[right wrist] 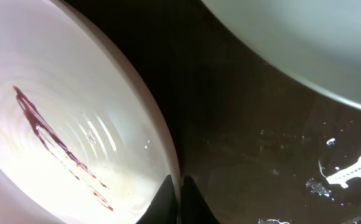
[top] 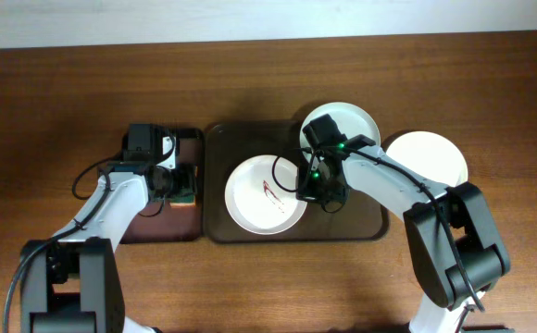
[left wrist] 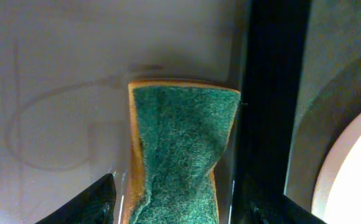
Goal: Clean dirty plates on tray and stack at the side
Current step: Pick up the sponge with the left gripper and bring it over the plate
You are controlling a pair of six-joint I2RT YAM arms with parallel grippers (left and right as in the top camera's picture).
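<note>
A white plate with a dark red smear [top: 255, 199] lies on the left half of the dark brown tray [top: 361, 222]. My right gripper [top: 310, 191] is shut on this plate's right rim; the right wrist view shows both fingers [right wrist: 180, 190] pinching the rim of the smeared plate [right wrist: 56, 124]. A second white plate [top: 356, 122] sits at the tray's back right corner, partly under the right arm, and it also shows in the right wrist view [right wrist: 305, 43]. A third, clean plate [top: 428, 159] lies on the table to the right of the tray. My left gripper [top: 181, 185] is open.
A green and yellow sponge [left wrist: 180, 143] lies on the narrow reddish-brown tray [top: 148, 227] between my left gripper's open fingers [left wrist: 177, 208], with gaps on both sides. That tray's black rim [left wrist: 274, 93] runs beside the sponge. Water drops mark the brown tray [right wrist: 348, 174].
</note>
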